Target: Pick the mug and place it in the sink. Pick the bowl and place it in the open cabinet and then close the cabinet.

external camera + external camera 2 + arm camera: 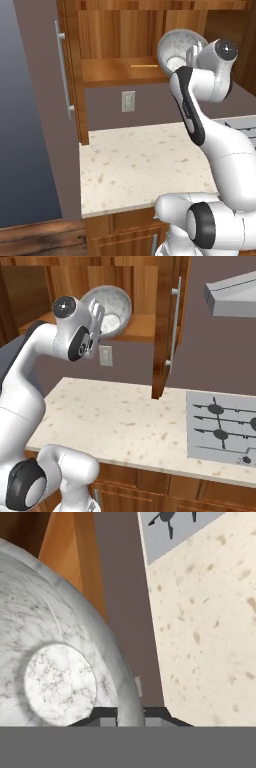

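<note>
Gripper [131, 714]: clamped across rim of bowl [60, 652], fingertips either side of wall.
Bowl: tilted on edge, held high at open cabinet [120, 70], over shelf's right part.
Counter [145, 165]: speckled, below.
Door [167, 326]: open, right of bowl.
Risk: tilted bowl may roll off shelf lip on release.

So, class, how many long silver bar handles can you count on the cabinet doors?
2: one handle on the open door at the left, one handle on the open door beside the stove. Others may be hidden.
</note>
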{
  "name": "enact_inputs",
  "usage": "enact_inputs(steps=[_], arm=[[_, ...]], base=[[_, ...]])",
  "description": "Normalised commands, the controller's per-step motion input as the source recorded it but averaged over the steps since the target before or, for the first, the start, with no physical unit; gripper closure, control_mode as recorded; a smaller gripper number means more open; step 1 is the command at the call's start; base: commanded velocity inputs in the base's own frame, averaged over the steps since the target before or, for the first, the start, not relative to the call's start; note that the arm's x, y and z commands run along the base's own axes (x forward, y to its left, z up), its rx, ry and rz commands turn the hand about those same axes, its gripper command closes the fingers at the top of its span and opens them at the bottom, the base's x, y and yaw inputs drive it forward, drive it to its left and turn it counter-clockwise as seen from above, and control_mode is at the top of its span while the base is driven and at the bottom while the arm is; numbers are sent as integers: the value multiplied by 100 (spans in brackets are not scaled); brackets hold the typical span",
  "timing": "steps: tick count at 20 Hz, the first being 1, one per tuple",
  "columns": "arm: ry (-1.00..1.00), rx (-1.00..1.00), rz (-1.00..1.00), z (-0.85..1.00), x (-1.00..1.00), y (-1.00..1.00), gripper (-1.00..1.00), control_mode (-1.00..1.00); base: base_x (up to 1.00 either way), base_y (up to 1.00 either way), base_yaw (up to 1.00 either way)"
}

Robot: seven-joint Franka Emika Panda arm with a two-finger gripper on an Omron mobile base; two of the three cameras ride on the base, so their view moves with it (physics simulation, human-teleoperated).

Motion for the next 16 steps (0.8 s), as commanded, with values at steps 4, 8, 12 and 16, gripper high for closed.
enact_inputs(steps=[4,8,12,16], arm=[[-5,0,0,3,38,-11,100,-100],[0,0,0,0,42,-9,100,-100],[0,0,0,0,40,-10,100,-100],[0,0,0,0,36,-13,100,-100]], base=[[0,0,0],[0,0,0],[0,0,0],[0,0,0]])
